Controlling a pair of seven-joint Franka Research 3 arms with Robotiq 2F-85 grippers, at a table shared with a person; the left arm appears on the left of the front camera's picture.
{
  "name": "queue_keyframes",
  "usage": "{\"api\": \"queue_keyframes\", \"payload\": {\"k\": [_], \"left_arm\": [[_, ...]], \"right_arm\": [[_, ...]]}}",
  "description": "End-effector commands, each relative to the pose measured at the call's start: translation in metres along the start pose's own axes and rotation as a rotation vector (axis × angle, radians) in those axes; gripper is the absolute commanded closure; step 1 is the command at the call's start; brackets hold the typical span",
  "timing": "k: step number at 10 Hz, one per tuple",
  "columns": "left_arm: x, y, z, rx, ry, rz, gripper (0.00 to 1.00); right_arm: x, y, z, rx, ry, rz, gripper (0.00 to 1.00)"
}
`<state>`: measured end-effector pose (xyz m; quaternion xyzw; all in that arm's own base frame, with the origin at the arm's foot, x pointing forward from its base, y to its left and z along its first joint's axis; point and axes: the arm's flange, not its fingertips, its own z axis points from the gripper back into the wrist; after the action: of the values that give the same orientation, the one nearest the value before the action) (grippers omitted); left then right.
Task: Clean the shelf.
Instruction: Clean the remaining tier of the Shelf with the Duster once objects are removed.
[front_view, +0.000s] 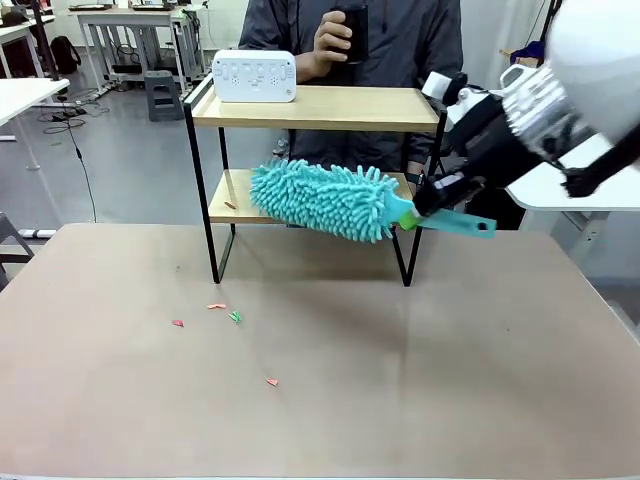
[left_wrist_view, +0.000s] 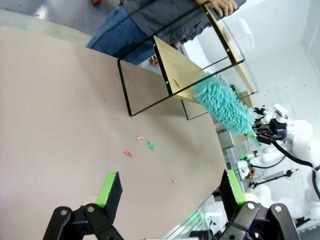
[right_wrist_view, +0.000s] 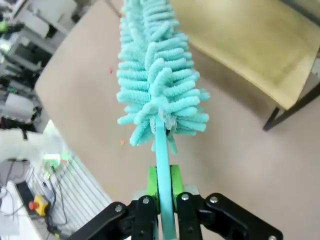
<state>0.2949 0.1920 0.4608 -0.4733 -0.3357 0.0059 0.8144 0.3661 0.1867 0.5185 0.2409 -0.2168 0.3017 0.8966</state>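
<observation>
Your right pincer (front_view: 424, 207) clenches the soft duster (front_view: 325, 200) by its stiff handle (front_view: 470, 224), beside the shelf (front_view: 310, 107) at the table's (front_view: 400, 400) far edge. The light shelf probably slides easily. Your left pincer (left_wrist_view: 170, 187) hangs released.

I see the shelf (front_view: 330, 108) upper centre, a box (front_view: 254, 76) on its top left, the duster (front_view: 322, 198) before its lower board, scraps (front_view: 235, 316) lower left.
</observation>
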Motion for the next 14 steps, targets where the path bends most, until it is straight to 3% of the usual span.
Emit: {"api": "queue_keyframes", "payload": {"k": [1,5,9,11,13,14], "left_arm": [[0.000,-0.001,-0.001,-0.016,-0.021,-0.020,0.00],[0.000,-0.001,-0.001,-0.016,-0.021,-0.020,0.00],[0.000,-0.001,-0.001,-0.016,-0.021,-0.020,0.00],[0.000,-0.001,-0.001,-0.016,-0.021,-0.020,0.00],[0.000,-0.001,-0.001,-0.016,-0.021,-0.020,0.00],[0.000,-0.001,-0.001,-0.016,-0.021,-0.020,0.00]], "right_arm": [[0.016,0.003,-0.009,-0.014,-0.106,-0.030,0.87],[0.029,0.004,-0.044,0.079,-0.050,-0.075,0.87],[0.040,0.022,-0.057,0.128,0.010,-0.014,0.87],[0.034,0.017,-0.042,0.193,0.074,0.068,0.87],[0.009,0.012,0.007,0.174,0.230,0.125,0.87],[-0.006,0.017,0.033,0.239,0.265,0.196,0.87]]}}
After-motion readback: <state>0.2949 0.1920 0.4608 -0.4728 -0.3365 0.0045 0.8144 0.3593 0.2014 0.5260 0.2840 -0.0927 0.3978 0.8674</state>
